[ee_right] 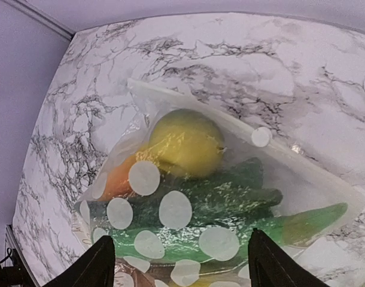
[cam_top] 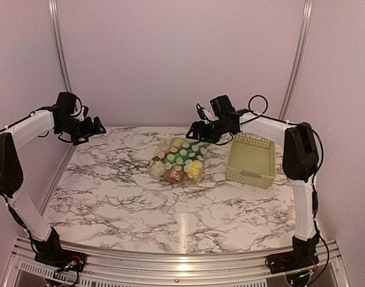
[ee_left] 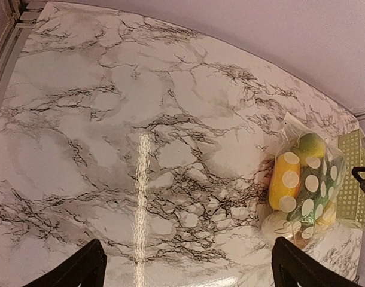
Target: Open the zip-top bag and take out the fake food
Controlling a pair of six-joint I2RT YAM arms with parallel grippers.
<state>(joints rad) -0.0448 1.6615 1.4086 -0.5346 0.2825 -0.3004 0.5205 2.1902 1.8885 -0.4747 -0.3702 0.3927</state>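
Marble-print desk [cam_top: 122,197], pale purple walls. zip-top bag [cam_top: 178,159] lies flat mid-desk, near green basket [cam_top: 251,159] but apart from it. fake food [ee_right: 185,142] all inside; bag looks shut.

Handling: thin crinkly film, light, prob slippery. Contents lumpy, likely to shift/roll if bag is lifted by its body. Best hold prob zip strip [ee_right: 290,158] along far edge: pinch lip, not body.

right jaws: part open, empty, hover over bag's far end, no contact seen.
left jaws: wide open, empty, well apart from bag at far-left of desk.
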